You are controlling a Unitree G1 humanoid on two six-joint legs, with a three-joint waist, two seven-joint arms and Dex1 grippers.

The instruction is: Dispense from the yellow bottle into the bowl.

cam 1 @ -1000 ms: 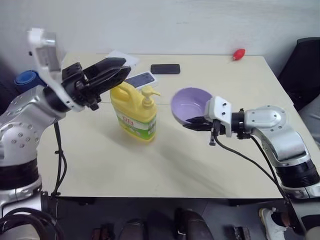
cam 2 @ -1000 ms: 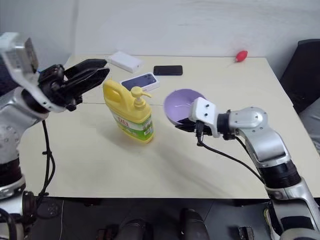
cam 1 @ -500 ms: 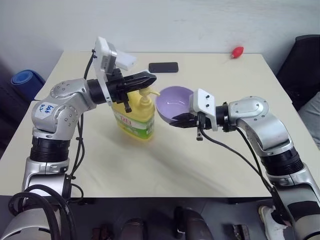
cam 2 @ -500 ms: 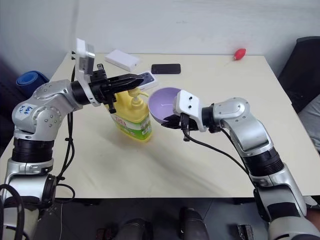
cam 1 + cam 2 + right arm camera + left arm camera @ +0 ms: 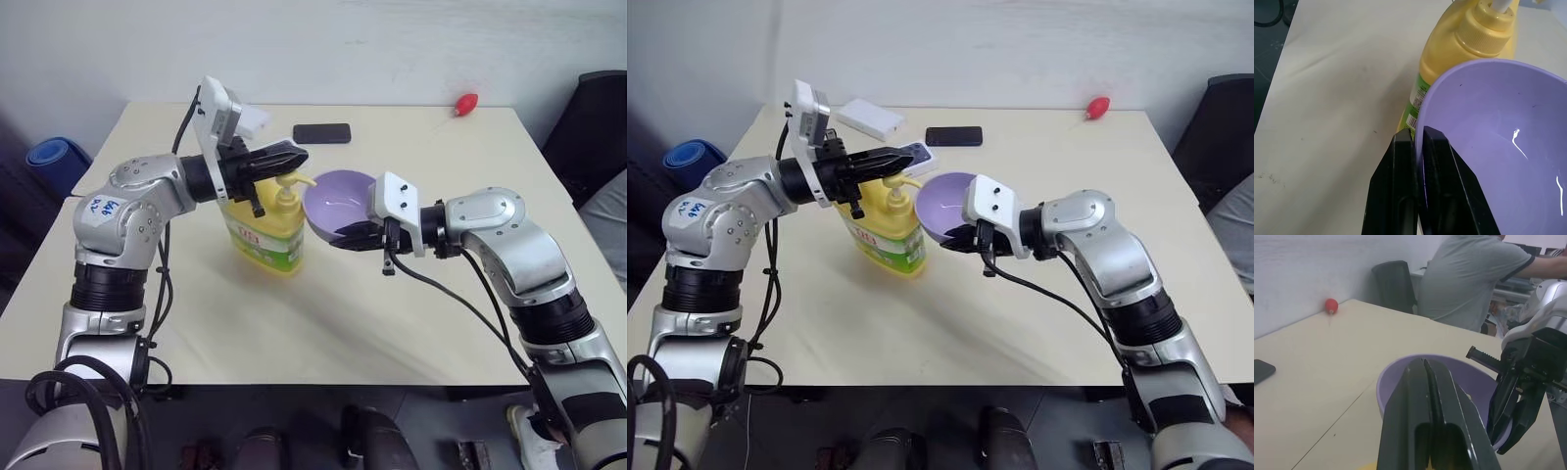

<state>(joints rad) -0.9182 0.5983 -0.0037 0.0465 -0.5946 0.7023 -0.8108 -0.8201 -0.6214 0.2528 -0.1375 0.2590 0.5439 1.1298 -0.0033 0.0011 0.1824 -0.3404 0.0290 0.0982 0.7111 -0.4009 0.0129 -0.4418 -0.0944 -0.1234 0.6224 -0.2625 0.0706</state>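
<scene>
Pressing straight down with the closed left end effector (image 5: 294,155) atop the yellow bottle (image 5: 262,227) should dispense; right end effector (image 5: 1418,147) pinches the bowl (image 5: 338,204), at the spout's three o'clock.

Office; person (image 5: 1469,279) at desk, black chair (image 5: 1395,284).

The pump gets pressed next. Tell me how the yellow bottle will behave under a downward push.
The yellow bottle has a wide base flat on the table, so it probably stays upright. An off-centre press on its pump might rock it, since nothing grips it. Its plastic walls may flex slightly.
</scene>
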